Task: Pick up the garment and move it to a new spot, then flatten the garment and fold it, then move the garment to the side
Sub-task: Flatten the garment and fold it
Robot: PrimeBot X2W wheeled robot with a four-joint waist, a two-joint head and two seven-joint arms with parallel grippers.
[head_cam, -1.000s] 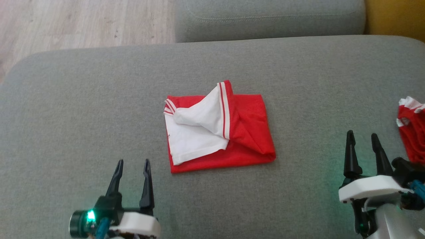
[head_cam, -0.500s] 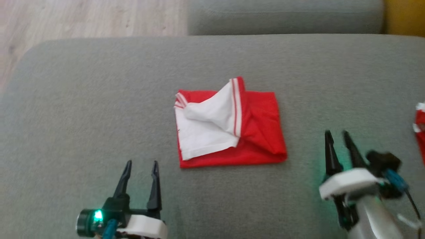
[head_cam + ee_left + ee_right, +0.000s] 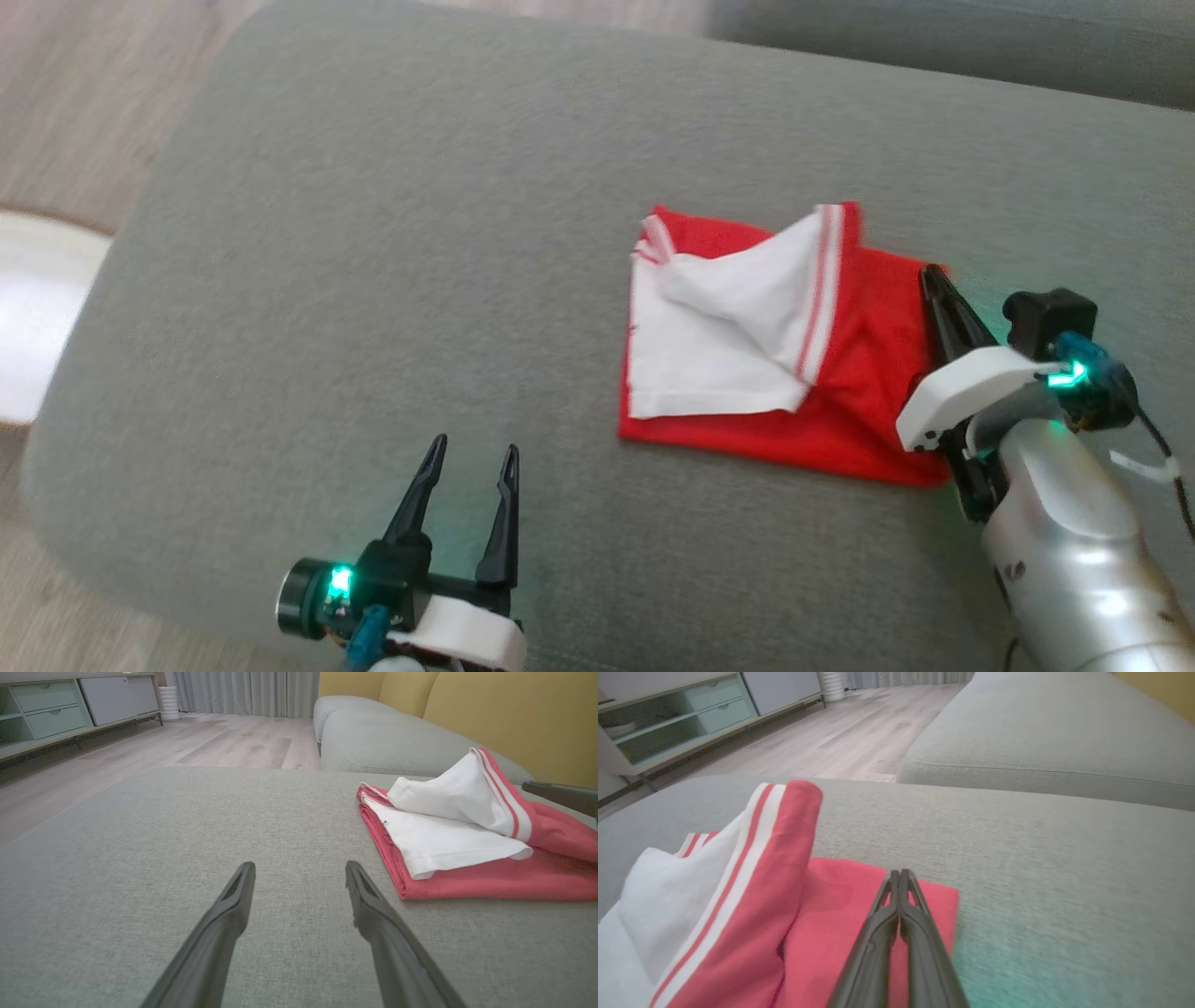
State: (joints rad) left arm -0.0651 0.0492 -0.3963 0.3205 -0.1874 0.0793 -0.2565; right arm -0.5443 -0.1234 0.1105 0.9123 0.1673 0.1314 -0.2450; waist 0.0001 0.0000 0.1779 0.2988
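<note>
Right gripper (image 3: 931, 275) pinched fully shut, nothing between the fingers, tips over the garment's (image 3: 738, 369) far right corner; can't tell if they press the cloth. Left gripper (image 3: 475, 446) wide open, empty, near-left of the garment, well apart from it. Garment lies on the grey cushion (image 3: 373, 280) as a rough red rectangle, with a white panel on top and a striped flap standing up loose. By the look of it, placing, flattening and folding are done or close to it; the move to the side is left, and the flap may want tidying. Left of the garment is broad bare cushion, good room to slide. Further left the cushion's rounded edge drops to wood floor (image 3: 56, 103). Beyond the garment a gap, then another cushion (image 3: 934, 37).
</note>
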